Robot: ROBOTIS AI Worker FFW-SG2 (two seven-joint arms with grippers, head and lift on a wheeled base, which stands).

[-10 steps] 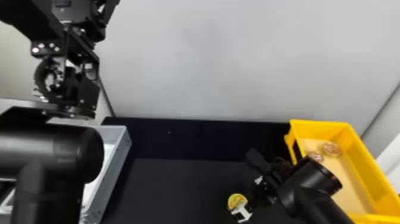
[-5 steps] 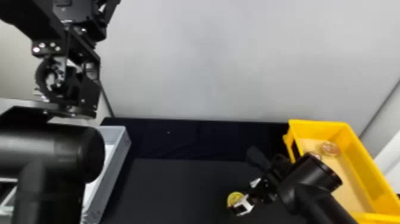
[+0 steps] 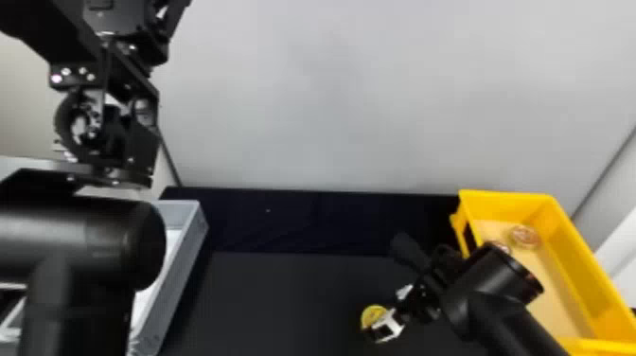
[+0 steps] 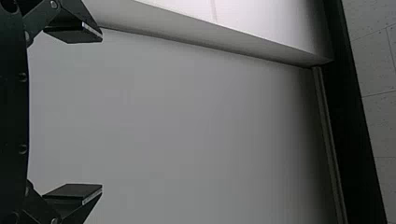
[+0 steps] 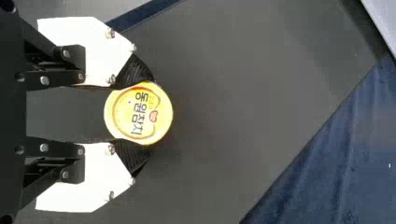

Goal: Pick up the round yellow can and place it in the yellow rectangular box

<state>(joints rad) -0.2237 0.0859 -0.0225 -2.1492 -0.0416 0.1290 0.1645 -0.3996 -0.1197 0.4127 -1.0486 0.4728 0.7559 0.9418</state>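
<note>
At the right end of the dark table (image 3: 284, 303), the yellow rectangular box (image 3: 575, 251) contains two round items (image 3: 525, 235), one partly covered by the right arm (image 3: 497, 284). At the left end, the left arm (image 3: 71, 241) partly covers a grey container (image 3: 182, 274); its fingers (image 4: 74, 33) are wide apart. The right gripper (image 3: 381, 318) is clamped on the round yellow can (image 3: 372, 313), one fingertip against each side, near the tips. Contact between can and table cannot be determined.

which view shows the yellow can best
The right wrist view, where the can shows nearly its whole lid, gripped by the right tool. The head view shows it smaller, partly covered; the left wrist view faces a pale wall.
</note>
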